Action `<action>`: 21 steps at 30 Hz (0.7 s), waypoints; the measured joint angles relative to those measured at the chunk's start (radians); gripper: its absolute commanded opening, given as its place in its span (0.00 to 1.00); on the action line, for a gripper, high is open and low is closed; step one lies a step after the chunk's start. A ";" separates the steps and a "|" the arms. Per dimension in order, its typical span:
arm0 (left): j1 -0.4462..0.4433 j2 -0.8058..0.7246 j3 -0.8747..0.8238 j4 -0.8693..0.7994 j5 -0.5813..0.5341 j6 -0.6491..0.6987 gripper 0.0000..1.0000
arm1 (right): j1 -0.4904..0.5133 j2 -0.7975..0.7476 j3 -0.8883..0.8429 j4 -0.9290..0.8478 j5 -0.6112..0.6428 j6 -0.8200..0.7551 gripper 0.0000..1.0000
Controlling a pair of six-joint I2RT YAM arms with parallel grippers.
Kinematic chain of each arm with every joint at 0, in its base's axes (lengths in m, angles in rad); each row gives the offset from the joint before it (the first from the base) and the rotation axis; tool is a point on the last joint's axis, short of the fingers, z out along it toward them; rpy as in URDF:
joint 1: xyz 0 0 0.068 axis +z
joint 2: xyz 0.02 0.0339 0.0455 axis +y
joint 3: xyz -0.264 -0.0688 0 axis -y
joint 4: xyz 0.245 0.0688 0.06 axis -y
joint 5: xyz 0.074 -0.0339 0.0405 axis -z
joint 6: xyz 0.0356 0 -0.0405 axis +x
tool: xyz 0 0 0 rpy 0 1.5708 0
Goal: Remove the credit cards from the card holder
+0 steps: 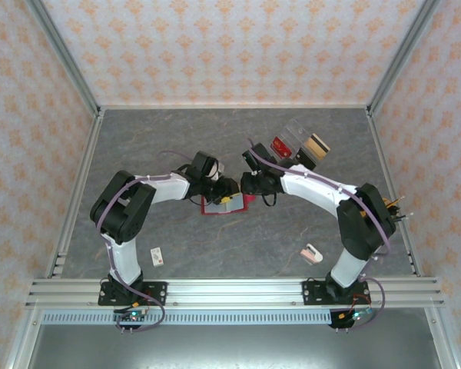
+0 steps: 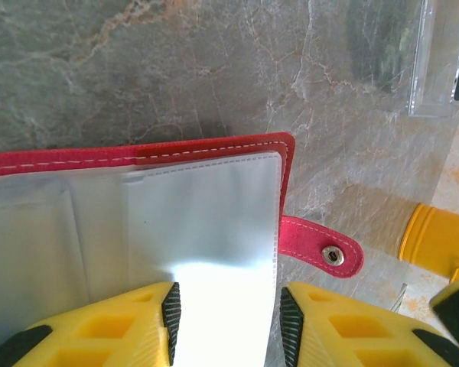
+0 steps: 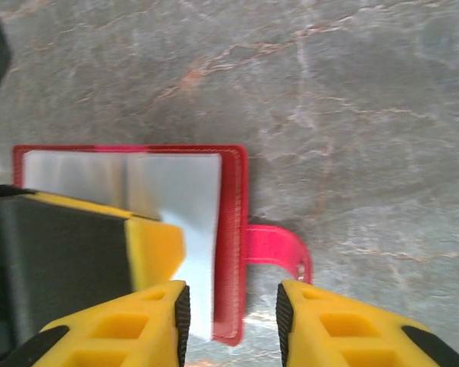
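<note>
Top external view shows both arms meeting over the red wallet [image 1: 213,207], which lies open on the grey table [image 1: 177,138], about midway between the arm bases and the back wall. In the left wrist view the left gripper [image 2: 228,325] has its jaws apart. Its fingers rest on the pale inner sleeves [image 2: 199,214], seemingly pinning the wallet flat rather than clamping anything. In the right wrist view the right gripper [image 3: 231,321] also has its jaws apart and grips nothing. It hangs over the wallet's right edge, just beside the snap tab [image 3: 279,248].

With a card already in the tray, the step in hand looks like going for the next one: the left gripper steadies the wallet while the right lines up. The next move calls for the right fingers to find a card edge in a sleeve and draw it out along the pocket without dragging the wallet.

The sleeves are pale and glary, so whether any card sits in them cannot be told. The clear tray [image 1: 298,132] beyond the right arm holds a tan card [image 1: 317,144] with a dark stripe and a small dark-red item [image 1: 280,146].
</note>
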 measured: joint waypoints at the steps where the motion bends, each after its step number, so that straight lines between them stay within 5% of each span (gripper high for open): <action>1: 0.000 0.002 0.000 0.003 0.000 -0.003 0.37 | 0.000 0.002 0.000 0.006 -0.018 0.001 0.28; 6: 0.000 0.006 0.000 -0.001 -0.024 -0.013 0.22 | 0.000 0.051 0.000 0.027 -0.070 0.014 0.11; 11: 0.000 0.007 0.000 -0.024 -0.051 -0.011 0.09 | 0.000 0.113 0.000 0.027 -0.091 0.031 0.07; 21: 0.000 -0.010 0.003 -0.082 -0.076 -0.001 0.09 | 0.000 0.185 0.021 0.025 -0.112 0.038 0.06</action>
